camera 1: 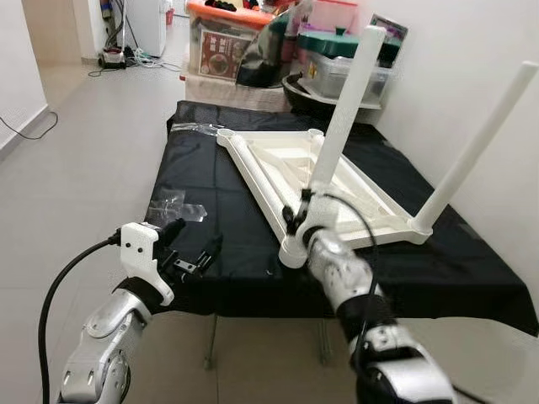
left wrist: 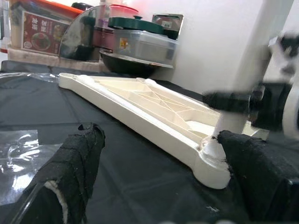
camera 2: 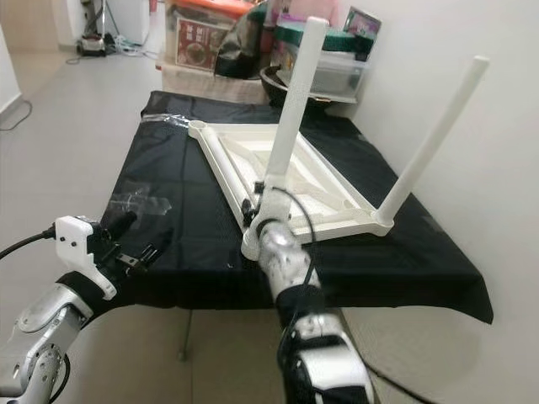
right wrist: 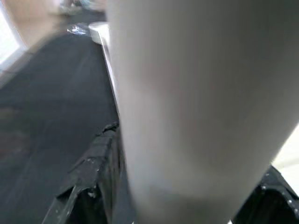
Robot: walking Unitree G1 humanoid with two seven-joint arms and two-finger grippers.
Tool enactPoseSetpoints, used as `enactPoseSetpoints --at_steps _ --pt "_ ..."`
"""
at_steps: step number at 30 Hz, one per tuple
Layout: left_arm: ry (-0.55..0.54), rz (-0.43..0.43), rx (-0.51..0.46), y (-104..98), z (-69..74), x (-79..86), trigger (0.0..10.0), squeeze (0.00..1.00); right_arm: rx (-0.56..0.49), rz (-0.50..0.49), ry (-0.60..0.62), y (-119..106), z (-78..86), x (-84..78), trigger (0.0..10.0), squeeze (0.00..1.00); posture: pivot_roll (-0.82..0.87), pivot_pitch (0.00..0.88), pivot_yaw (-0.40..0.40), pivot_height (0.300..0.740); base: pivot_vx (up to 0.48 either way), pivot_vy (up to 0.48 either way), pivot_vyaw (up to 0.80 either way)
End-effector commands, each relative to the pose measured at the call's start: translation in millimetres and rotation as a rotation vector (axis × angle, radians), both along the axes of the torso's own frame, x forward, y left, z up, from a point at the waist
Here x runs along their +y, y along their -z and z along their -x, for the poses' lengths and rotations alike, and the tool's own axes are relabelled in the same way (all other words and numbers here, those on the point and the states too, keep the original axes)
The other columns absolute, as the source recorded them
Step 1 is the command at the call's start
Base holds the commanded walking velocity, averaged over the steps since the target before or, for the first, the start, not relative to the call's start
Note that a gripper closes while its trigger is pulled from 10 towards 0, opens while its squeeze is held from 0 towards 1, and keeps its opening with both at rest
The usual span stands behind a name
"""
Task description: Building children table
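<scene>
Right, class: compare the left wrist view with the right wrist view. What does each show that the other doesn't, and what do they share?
Left wrist view alone: most of the upturned white tabletop lying flat on the black cloth, storage boxes behind, and the left tool open, holding nothing.

Right wrist view alone: a close look at the right tool, its fingers either side of the leg.

Both: the white leg standing at the tabletop's near corner, the tabletop's edge, clear plastic wrap, and the black cloth.

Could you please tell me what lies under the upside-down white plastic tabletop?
The white plastic tabletop lies on a black cloth that drapes over a work table. The cloth hides that table's surface; thin metal legs show below its hem.
</scene>
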State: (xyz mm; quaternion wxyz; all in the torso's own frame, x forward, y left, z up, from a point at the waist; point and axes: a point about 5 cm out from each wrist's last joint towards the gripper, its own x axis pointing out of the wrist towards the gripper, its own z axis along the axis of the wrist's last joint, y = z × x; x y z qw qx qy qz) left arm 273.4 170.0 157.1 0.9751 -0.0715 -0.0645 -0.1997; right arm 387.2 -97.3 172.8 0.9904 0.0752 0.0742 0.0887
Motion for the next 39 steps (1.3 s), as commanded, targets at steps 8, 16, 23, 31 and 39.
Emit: enactPoseSetpoints --at_steps 8,16,23,31,39 --pt "0.019 0.016 0.0 1 -3.0 -6.3 10.0 0.0 -0.291 0.069 -0.596 -39 11.6 16.2 10.0 0.0 0.16 0.0 -0.207 0.74 0.0 0.0 0.0" --pt "0.014 0.016 -0.001 1 -1.8 -6.2 10.0 0.0 -0.154 0.154 -0.768 -8 13.2 41.0 0.3 0.0 0.18 0.0 -0.224 0.74 0.0 0.0 0.0" --pt "0.016 0.018 -0.001 1 1.1 -5.7 10.0 0.0 0.092 0.224 -0.016 18 -11.4 -5.1 0.0 0.0 0.17 0.0 -0.22 0.74 0.0 0.0 0.0" --pt "0.013 0.012 0.0 0 2.3 -4.6 10.0 0.0 0.303 0.094 0.511 66 12.4 -36.5 0.0 0.0 0.17 0.0 -0.209 0.74 0.0 0.0 0.0" --pt "0.013 0.008 0.002 1 2.1 -5.2 10.0 0.0 0.103 0.143 0.157 49 8.8 -3.8 10.0 1.0 0.17 0.0 -0.212 0.74 0.0 0.0 0.0"
